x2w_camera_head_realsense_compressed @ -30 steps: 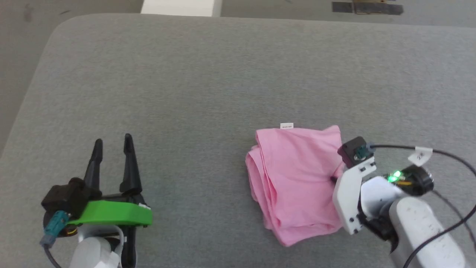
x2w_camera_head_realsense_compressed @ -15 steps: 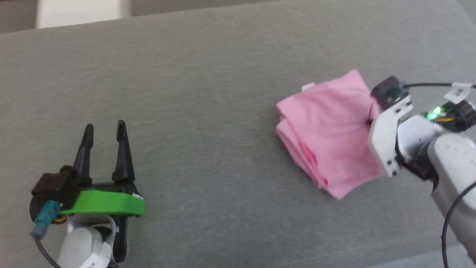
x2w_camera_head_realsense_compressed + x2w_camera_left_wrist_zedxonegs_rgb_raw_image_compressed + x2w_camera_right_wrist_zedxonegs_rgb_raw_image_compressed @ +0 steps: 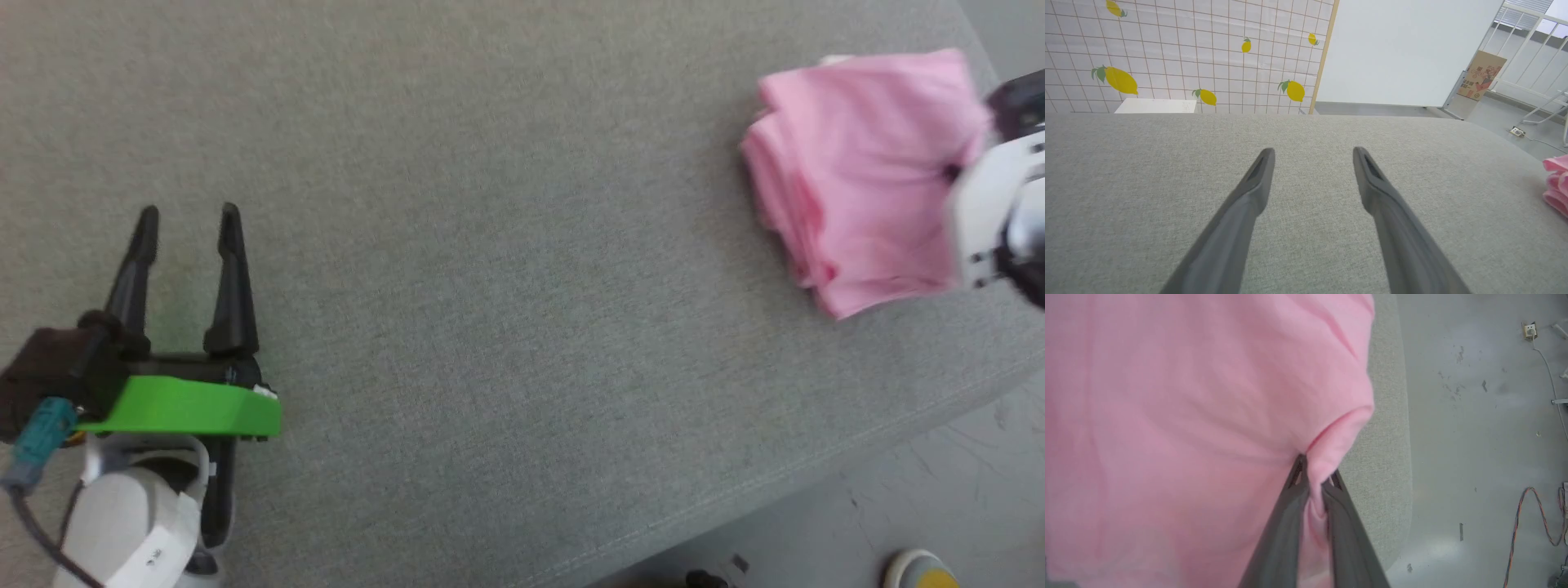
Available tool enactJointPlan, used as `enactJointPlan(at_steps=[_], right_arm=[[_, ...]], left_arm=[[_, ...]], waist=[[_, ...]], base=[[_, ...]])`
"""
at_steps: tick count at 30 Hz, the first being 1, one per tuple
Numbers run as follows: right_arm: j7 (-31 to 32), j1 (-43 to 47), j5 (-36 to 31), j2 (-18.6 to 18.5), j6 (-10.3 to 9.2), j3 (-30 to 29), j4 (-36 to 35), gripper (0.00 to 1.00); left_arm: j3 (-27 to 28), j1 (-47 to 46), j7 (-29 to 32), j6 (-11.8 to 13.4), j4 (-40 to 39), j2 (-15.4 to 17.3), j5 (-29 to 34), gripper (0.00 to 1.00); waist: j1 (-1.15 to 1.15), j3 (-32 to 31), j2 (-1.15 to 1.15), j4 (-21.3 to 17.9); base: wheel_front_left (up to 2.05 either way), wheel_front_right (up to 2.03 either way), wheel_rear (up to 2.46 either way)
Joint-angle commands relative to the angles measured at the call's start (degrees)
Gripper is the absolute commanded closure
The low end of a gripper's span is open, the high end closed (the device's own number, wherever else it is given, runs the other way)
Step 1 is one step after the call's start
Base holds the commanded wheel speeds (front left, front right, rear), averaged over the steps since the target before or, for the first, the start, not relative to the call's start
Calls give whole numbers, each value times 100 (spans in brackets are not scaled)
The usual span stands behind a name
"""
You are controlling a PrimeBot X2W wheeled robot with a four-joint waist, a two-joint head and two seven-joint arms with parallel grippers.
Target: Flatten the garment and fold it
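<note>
Your right gripper (image 3: 1315, 478) was pinched on an edge fold of the garment (image 3: 1188, 416). The folded pink stack spread from there toward the table's (image 3: 490, 245) middle (long axis roughly square to the near edge). Your left gripper (image 3: 188, 214), wide and empty, hovered well apart over the table's left side.

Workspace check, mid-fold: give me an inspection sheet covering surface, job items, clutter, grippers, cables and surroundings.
Surface: grey fabric-covered table, smooth, with a rounded edge.
Job's things: pink garment, folded in layers, lying near the table's right edge.
Clutter: nothing seen.
Grippers: left gripper open over bare table, apart from the garment; right gripper shut on a pinch of the garment's edge.
Cables: teal-plugged cable at the left wrist; orange cable on the floor.
Surroundings: lemon-patterned wall, white panel, cardboard box.
</note>
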Motion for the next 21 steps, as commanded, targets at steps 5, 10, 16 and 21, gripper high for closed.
enactJointPlan(at_steps=[5,10,16,21], right_arm=[[-429,-348,-285,-101,-10,-641,542,100],[-800,-612,-649,-102,-10,-1148,922,20],[-812,-845,-1083,-100,-10,-1695,1332,0],[-867,-1019,-1193,-167,-10,-1870,1369,0]], left_arm=[[237,-66,208,130,-470,195,25,0],[407,11,348,189,-758,347,28,0],[497,106,383,232,-851,402,-2,0],[449,214,209,237,-638,301,-63,0]], waist=[[0,996,0,352],[0,1186,0,471],[0,1102,0,530],[0,624,0,592]], base=[[0,0,0],[0,0,0],[0,0,0],[0,0,0]])
